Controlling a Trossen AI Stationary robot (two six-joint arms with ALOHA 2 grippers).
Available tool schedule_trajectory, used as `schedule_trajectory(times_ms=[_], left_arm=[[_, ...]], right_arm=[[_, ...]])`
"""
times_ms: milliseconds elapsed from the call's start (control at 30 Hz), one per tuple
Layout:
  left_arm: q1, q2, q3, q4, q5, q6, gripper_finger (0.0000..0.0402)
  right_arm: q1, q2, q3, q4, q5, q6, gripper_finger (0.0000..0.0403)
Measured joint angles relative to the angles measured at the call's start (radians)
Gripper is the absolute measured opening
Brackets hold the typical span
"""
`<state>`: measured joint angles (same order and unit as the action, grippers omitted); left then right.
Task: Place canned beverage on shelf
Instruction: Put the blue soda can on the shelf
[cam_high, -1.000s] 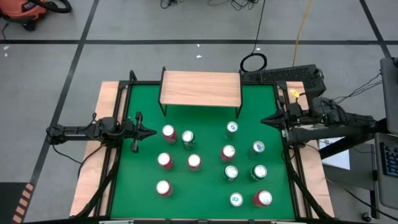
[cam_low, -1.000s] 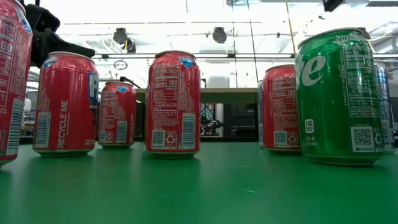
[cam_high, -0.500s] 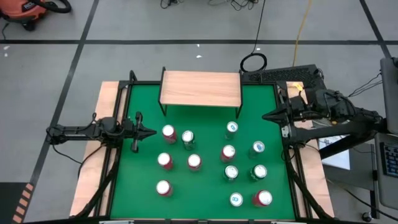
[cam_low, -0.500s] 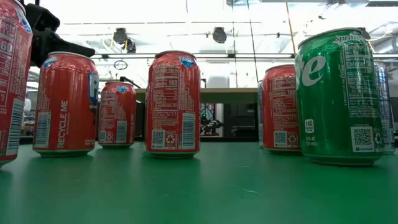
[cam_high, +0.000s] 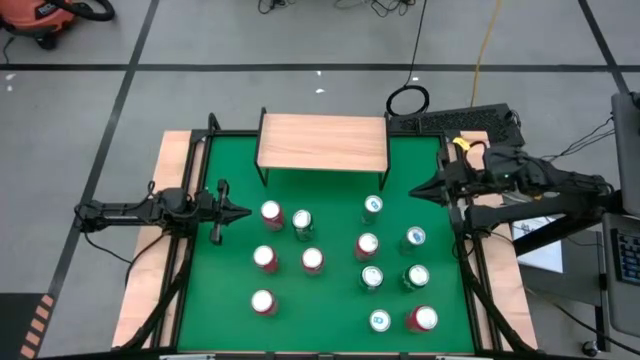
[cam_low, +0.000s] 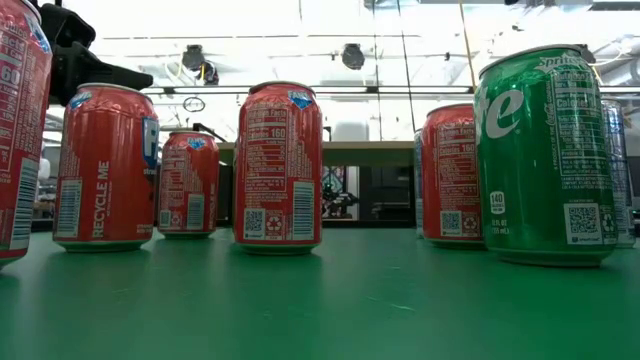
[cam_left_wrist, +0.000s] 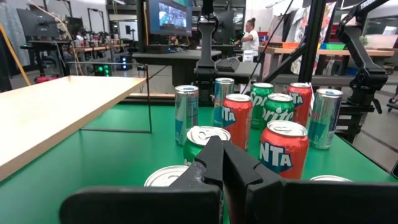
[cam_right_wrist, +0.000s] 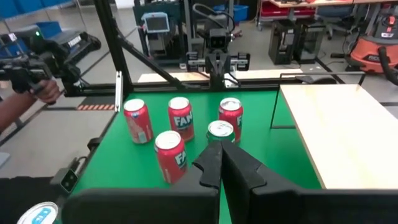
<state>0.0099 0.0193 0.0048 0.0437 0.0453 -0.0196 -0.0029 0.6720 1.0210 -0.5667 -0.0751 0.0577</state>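
in the low view a red can at the left edge stands upright closest, with red cans (cam_low: 277, 165) ranged behind it on the green table top (cam_low: 330, 310).

from above, twelve cans stand upright on the green, none lying over, so each can's long axis runs straight up. four red-sided ones cluster on my left half, with a green can (cam_high: 302, 222) just beside the uppermost red can (cam_high: 271, 212). the rest sit on my right half, among them a red can (cam_high: 367, 244) and a pale can (cam_high: 373, 205) nearest the shelf.

my left gripper (cam_high: 243, 212) is clenched on nothing, tips pointing inward, just beside that uppermost red can at the table's left edge; my left wrist view shows the pinched fingers (cam_left_wrist: 214, 163) with fanta cans (cam_left_wrist: 283, 148) beyond. my right gripper (cam_high: 416, 191) is clenched too and empty, at the right edge, with the pale can the closest one, apart from it; the right wrist view shows its fingers (cam_right_wrist: 219, 163) pressed together over the green.

farthest off, the shelf (cam_high: 323, 141) stands at the table's far edge, between both grippers and beyond the cans. its light plank top lies flat with the long side running left to right, and it carries no can.

since a second ago my right gripper has edged inward and toward the shelf; my left arm and all cans are unchanged.
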Motion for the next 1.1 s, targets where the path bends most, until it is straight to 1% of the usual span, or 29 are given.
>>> schedule_trajectory(times_ms=[233, 433, 533, 600, 700, 800, 900, 1100], left_arm=[[0.0, 0.0, 0.0, 0.014, 0.0, 0.002, 0.0], [0.0, 0.0, 0.005, 0.06, 0.043, -0.003, 0.0], [0.0, 0.0, 0.044, 0.059, 0.047, -0.05, 0.0], [0.0, 0.001, 0.083, 0.047, 0.049, -0.053, 0.0], [0.0, 0.031, 0.159, -0.021, 0.051, -0.045, 0.0], [0.0, 0.085, 0.281, -0.094, 0.051, -0.024, 0.0], [0.0, 0.164, 0.409, -0.189, 0.032, -0.001, 0.0], [0.0, 0.353, 0.652, -0.304, 0.01, 0.006, 0.0]], right_arm=[[0.0, 0.017, 0.0, 0.0, 0.0, -0.028, 0.0], [0.0, 0.019, 0.0, -0.021, 0.0, -0.028, 0.0], [0.0, 0.02, -0.001, -0.03, 0.0, -0.021, 0.0], [0.0, 0.023, -0.001, -0.041, 0.0, -0.014, 0.0], [0.0, 0.034, -0.001, -0.064, -0.001, 0.002, 0.0], [0.0, 0.048, -0.001, -0.102, -0.003, 0.03, 0.0], [0.003, 0.06, -0.016, -0.117, -0.004, 0.052, 0.0], [0.018, 0.06, -0.118, -0.06, -0.004, 0.062, 0.0]])
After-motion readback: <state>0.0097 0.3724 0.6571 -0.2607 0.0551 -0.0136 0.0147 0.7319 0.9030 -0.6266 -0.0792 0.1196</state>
